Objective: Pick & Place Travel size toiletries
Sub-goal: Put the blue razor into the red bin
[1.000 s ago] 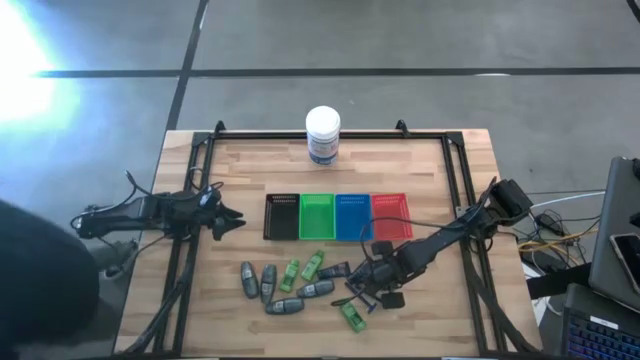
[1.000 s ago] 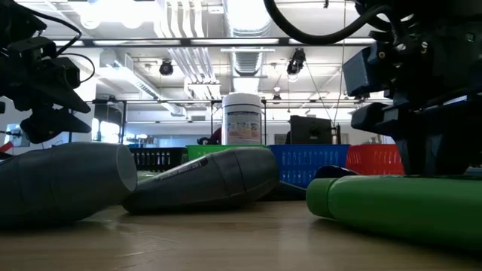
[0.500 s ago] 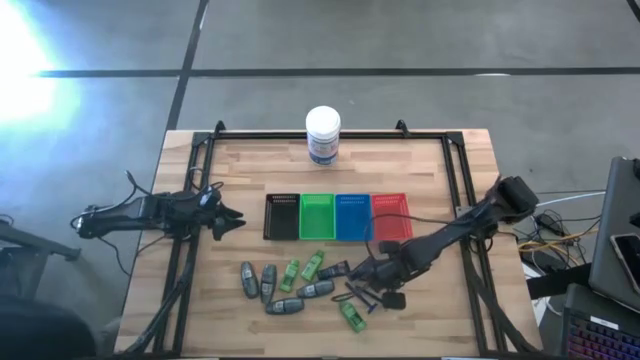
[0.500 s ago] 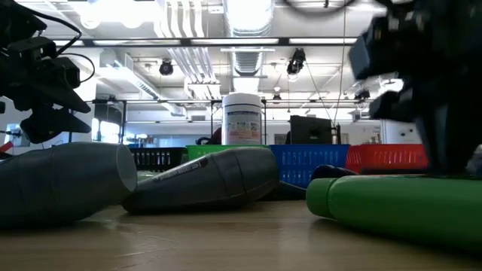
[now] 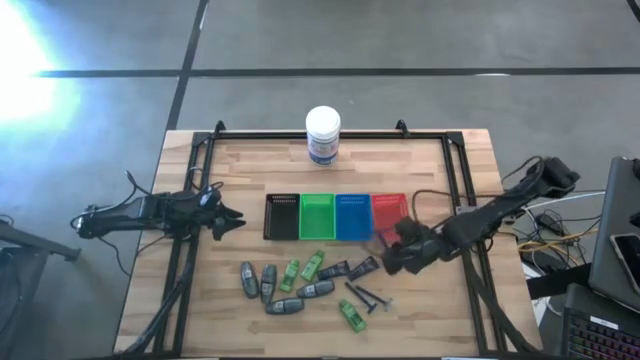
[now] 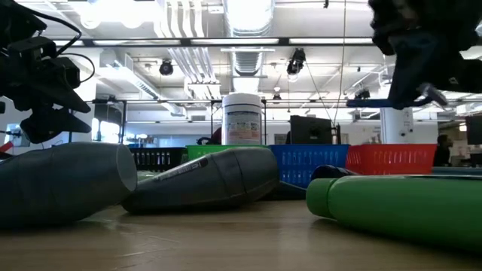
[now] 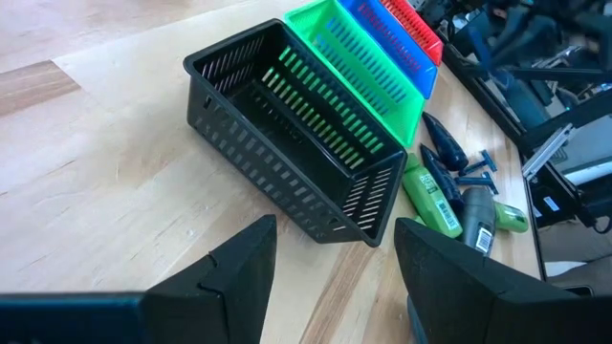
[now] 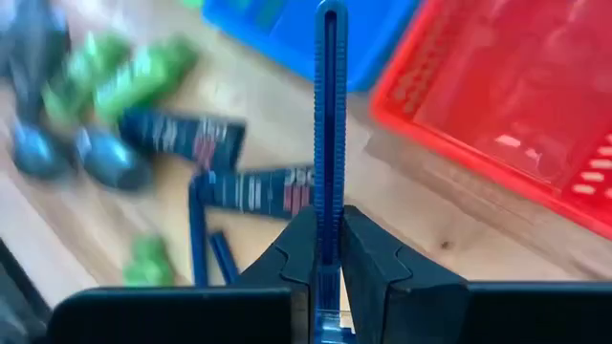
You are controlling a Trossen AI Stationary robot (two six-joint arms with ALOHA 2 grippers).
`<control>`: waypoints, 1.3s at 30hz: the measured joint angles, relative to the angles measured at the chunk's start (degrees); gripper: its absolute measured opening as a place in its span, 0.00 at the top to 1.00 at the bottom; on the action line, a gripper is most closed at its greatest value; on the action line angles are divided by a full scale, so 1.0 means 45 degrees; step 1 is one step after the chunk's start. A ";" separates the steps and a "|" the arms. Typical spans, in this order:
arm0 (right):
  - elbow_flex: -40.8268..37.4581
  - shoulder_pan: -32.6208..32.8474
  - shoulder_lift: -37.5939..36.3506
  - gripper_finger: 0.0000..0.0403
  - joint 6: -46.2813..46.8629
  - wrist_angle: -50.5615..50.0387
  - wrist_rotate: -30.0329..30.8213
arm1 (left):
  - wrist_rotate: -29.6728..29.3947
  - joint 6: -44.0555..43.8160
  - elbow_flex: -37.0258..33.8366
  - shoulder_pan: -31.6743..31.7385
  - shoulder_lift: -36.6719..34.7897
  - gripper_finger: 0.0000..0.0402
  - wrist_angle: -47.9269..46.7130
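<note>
No label reads clearly; right end effector [image 8: 328, 250] clamps a slim dark-blue razor [image 8: 330, 115] roughly level beside the red bin [image 8: 516, 105], left end effector [image 7: 330, 263] spread.

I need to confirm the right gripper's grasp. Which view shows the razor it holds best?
The right wrist view: the blue razor is clamped between the right gripper fingers, near the red bin. The low view catches only its thin handle. The high view shows it only faintly; the left wrist view misses it.

1. Blue razor [image 8: 330, 124] clamped by its handle, lifted near the red bin's corner.
2. Grey tubes [image 5: 258, 282], green bottles [image 5: 313, 264], dark tubes [image 5: 347, 268] lying scattered before the bins.
3. Two razors [image 5: 366, 294] flat beside them.
</note>
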 joint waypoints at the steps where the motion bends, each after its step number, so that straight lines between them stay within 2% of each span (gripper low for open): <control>1: -0.0165 -0.0074 -0.0239 0.93 0.0503 -0.0033 0.0172 | 0.0003 -0.0001 -0.0002 -0.0001 0.0002 0.46 0.0000; 7: -0.0449 -0.0717 -0.1186 0.92 0.2108 -0.0322 0.1654 | 0.0000 -0.0005 -0.0002 0.0000 0.0001 0.46 0.0000; 10: -0.0449 -0.1405 -0.1366 0.92 0.2262 -0.0579 0.1886 | 0.0003 -0.0002 -0.0002 0.0001 0.0002 0.46 0.0000; 12: -0.0449 -0.1900 -0.1380 0.92 0.2071 -0.0749 0.1705 | 0.0005 0.0000 0.0003 0.0002 0.0000 0.46 0.0000; 22: -0.0935 -0.4927 -0.0493 0.92 -0.0046 -0.0709 -0.1062 | 0.0005 -0.0004 -0.0002 0.0001 0.0005 0.46 0.0000; 29: -0.1736 -0.5908 -0.0166 0.90 -0.0297 -0.0152 -0.1864 | 0.0003 -0.0002 -0.0002 -0.0002 0.0000 0.46 0.0000; 33: -0.1936 -0.5945 -0.0152 0.84 -0.0507 0.0739 -0.1867 | 0.0004 -0.0005 -0.0002 -0.0003 0.0005 0.46 0.0000; 39: -0.2022 -0.5953 -0.0103 0.68 -0.0462 0.0800 -0.1803 | 0.0003 -0.0001 -0.0002 -0.0002 0.0004 0.46 0.0000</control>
